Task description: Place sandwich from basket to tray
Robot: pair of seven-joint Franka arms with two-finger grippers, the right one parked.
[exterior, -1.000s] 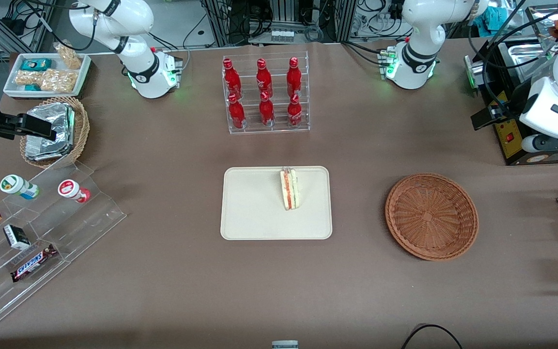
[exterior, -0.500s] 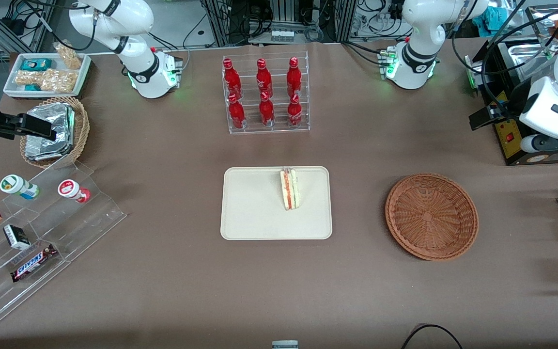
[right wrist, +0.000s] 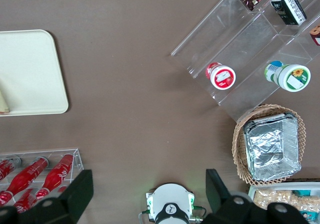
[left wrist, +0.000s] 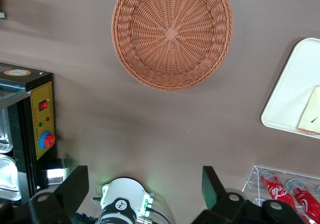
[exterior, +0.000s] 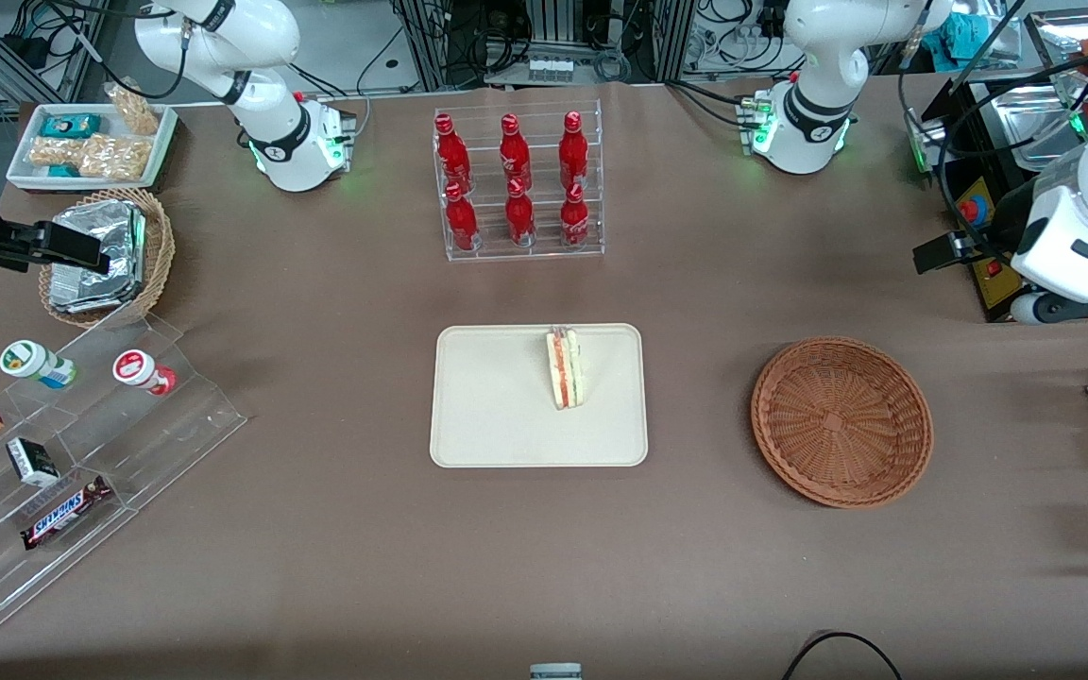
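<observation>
My claw [left wrist: 142, 191] hangs spread and empty high above the counter since the sandwich [exterior: 565, 368] rests on the tray [exterior: 487, 416], the basket [exterior: 841, 420] bare.

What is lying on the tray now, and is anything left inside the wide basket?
On the tray lies only the sandwich, covering the surface beneath it. The basket is empty. The claw hovers open, high above the table, near the basket.

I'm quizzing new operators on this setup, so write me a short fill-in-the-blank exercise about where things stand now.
1. The sandwich lies on the ____.
2. The round basket holds ____.
3. The rack farther from the front camera than the tray holds ____ red bottles.
4. The gripper, raised at the working arm's end of the table, has its fingers ____.

Missing words: tray; nothing; six; open
</observation>
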